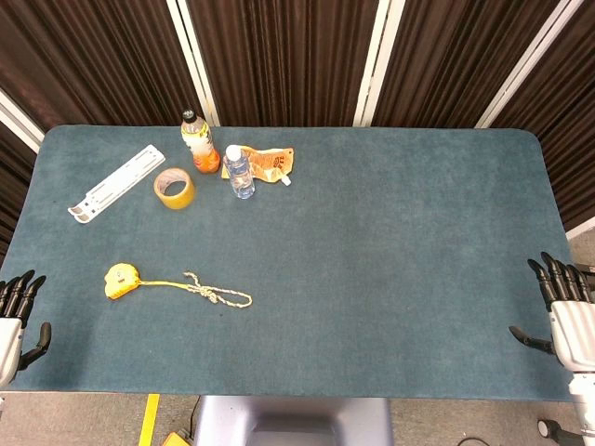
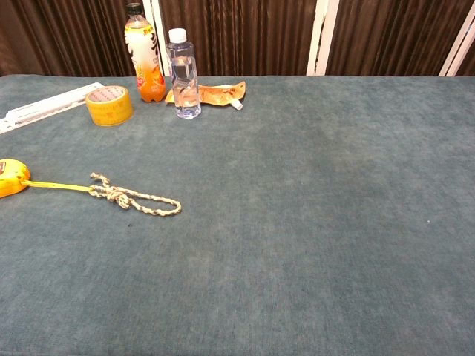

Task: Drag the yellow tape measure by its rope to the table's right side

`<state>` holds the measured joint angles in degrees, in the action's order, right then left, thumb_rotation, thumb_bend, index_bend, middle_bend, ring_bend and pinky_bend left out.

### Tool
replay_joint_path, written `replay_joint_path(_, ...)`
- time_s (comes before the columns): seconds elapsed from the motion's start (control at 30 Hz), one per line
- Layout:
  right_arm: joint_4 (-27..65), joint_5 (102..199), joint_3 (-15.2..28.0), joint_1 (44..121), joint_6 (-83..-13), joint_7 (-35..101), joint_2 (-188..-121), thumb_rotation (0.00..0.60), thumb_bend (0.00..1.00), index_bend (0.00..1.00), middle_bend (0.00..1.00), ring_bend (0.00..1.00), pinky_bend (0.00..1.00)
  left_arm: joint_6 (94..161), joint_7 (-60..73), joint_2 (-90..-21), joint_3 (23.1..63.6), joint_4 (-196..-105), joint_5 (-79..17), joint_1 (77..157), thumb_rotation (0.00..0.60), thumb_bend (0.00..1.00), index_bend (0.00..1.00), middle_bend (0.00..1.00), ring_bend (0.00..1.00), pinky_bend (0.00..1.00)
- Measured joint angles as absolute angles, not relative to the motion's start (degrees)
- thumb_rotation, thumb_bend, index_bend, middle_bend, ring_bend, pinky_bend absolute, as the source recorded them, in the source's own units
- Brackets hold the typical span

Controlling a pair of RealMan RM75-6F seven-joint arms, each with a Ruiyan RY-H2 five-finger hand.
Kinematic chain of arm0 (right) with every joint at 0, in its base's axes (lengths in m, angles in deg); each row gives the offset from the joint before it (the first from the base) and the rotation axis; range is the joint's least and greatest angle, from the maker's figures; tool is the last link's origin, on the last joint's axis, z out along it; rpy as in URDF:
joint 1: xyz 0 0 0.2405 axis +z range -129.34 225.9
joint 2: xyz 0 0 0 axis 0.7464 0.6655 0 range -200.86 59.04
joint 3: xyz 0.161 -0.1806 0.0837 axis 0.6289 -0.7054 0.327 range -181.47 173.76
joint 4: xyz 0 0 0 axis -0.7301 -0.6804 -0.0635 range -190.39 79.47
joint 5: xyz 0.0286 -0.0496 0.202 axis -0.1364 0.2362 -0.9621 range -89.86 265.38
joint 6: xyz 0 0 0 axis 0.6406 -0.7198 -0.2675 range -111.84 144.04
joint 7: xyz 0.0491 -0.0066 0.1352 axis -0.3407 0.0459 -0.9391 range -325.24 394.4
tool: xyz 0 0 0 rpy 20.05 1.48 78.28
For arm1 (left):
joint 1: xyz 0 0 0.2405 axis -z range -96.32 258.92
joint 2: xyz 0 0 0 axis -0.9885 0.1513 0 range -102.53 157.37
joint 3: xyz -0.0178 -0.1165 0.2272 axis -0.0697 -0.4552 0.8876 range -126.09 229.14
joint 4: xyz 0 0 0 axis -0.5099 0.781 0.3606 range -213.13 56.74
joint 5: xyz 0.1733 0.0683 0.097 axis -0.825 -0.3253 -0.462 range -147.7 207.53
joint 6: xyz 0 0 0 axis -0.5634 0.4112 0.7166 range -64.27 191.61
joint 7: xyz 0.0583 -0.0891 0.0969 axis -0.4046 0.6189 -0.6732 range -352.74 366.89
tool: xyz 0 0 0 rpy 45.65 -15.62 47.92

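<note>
Even, soft overhead light; both views sharp.

The table (image 1: 372,242) is evenly lit, a little paler toward the middle, with only faint, short shadows beside the bottles (image 1: 200,141). The curtain (image 1: 279,56) behind stays dark. No glare shows. The head view bows slightly at its edges; the chest view looks mildly grainy.

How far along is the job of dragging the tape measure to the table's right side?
Nothing looks done: the yellow tape measure lies at the table's left, its rope slack beside it. Nothing is in hand: the left hand and right hand sit empty at the edges. Gripping the rope and dragging remain.
</note>
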<state>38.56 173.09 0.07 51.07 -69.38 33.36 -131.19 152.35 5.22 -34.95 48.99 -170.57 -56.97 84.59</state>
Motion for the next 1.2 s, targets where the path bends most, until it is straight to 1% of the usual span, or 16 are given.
replay_joint_path(0.2, 38.45, 174.34, -0.11, 51.06, -69.98, 32.49, -131.20, 0.600, 0.04, 0.16, 0.03, 0.00, 0.00, 154.24, 5.20, -34.57, 49.10, -171.28, -57.49, 83.56, 0.600, 0.54, 0.06, 0.00, 0.00, 0.06)
replay_joint_path(0.47, 37.41, 175.37, -0.14, 51.31, -70.33, 30.45, -131.49, 0.600, 0.04, 0.17, 0.03, 0.00, 0.00, 153.69, 8.45, -33.47, 49.45, -171.72, -57.57, 83.40, 0.600, 0.54, 0.06, 0.00, 0.00, 0.06)
replay_joint_path(0.67, 37.10, 176.12, -0.57, 51.98, -69.11, 29.36, -131.64, 0.600, 0.04, 0.17, 0.03, 0.00, 0.00, 154.16, 10.13, -32.52, 49.69, -172.03, -57.91, 82.88, 0.600, 0.54, 0.06, 0.00, 0.00, 0.06)
replay_joint_path(0.83, 36.38, 177.38, -0.65, 54.50, -66.01, 27.83, -132.13, 0.600, 0.04, 0.20, 0.03, 0.00, 0.00, 153.90, 9.40, -32.63, 49.55, -172.05, -57.45, 82.84, 0.600, 0.54, 0.06, 0.00, 0.00, 0.06)
replay_joint_path(0.97, 35.96, 178.34, 0.58, 58.45, -62.72, 27.00, -132.45, 0.600, 0.12, 0.23, 0.04, 0.03, 0.00, 153.43, 8.37, -32.67, 49.56, -172.39, -57.00, 82.87, 0.600, 0.54, 0.06, 0.00, 0.00, 0.06)
replay_joint_path(1.07, 36.11, 178.84, 2.13, 62.51, -59.12, 27.81, -132.74, 0.600, 0.13, 0.25, 0.04, 0.03, 0.00, 153.53, 7.35, -32.62, 49.54, -172.67, -56.73, 82.71, 0.600, 0.54, 0.06, 0.00, 0.00, 0.06)
replay_joint_path(1.2, 37.38, 178.39, 4.56, 69.01, -51.65, 29.62, -133.10, 0.600, 0.13, 0.25, 0.04, 0.03, 0.00, 154.59, 7.74, -32.33, 49.02, -172.68, -55.63, 82.05, 0.600, 0.54, 0.06, 0.00, 0.00, 0.06)
